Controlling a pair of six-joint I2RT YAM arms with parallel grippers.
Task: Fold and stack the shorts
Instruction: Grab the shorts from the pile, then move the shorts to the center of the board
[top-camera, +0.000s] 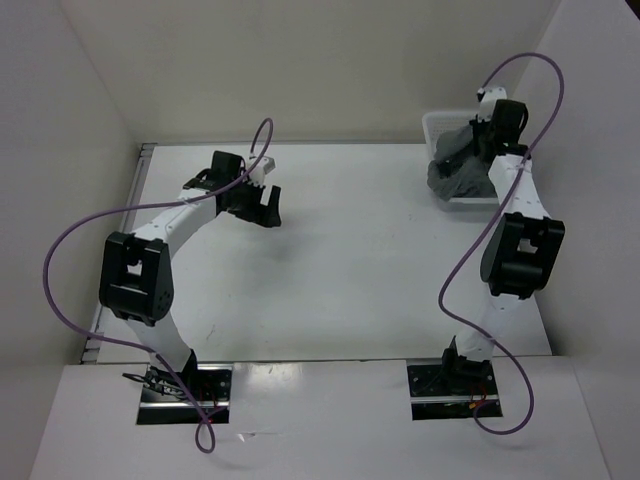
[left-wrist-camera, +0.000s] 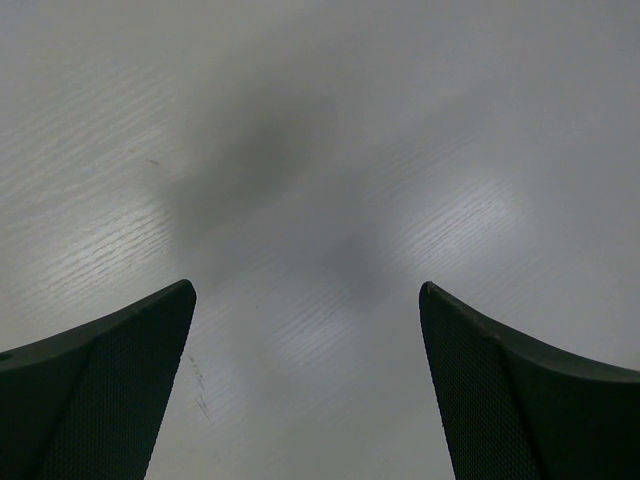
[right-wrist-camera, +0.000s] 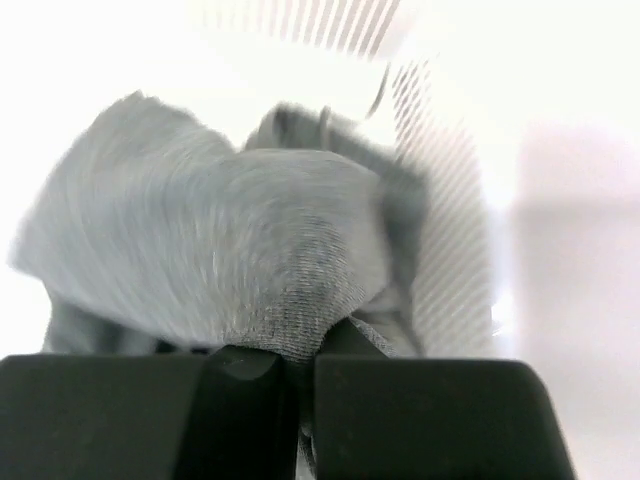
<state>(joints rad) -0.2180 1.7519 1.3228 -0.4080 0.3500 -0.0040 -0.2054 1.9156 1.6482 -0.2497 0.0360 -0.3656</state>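
White, faintly grained counter (top-camera: 350, 250) is bounded by pale walls. At the white mesh basket (top-camera: 436, 122), soft fine-knit grey shorts (right-wrist-camera: 230, 240) are pinched in a bunched fold by the right gripper (right-wrist-camera: 308, 365). Well away from the basket, the left gripper (left-wrist-camera: 305, 290) is held spread. Cloth could be snagged on the basket's rim, or lost from so small a pinch.

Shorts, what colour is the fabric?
The shorts are plain medium grey, clearest in the right wrist view.

A white table (top-camera: 340, 260) fills the middle of the frame. A white mesh basket (top-camera: 432, 125) sits at its upper right.
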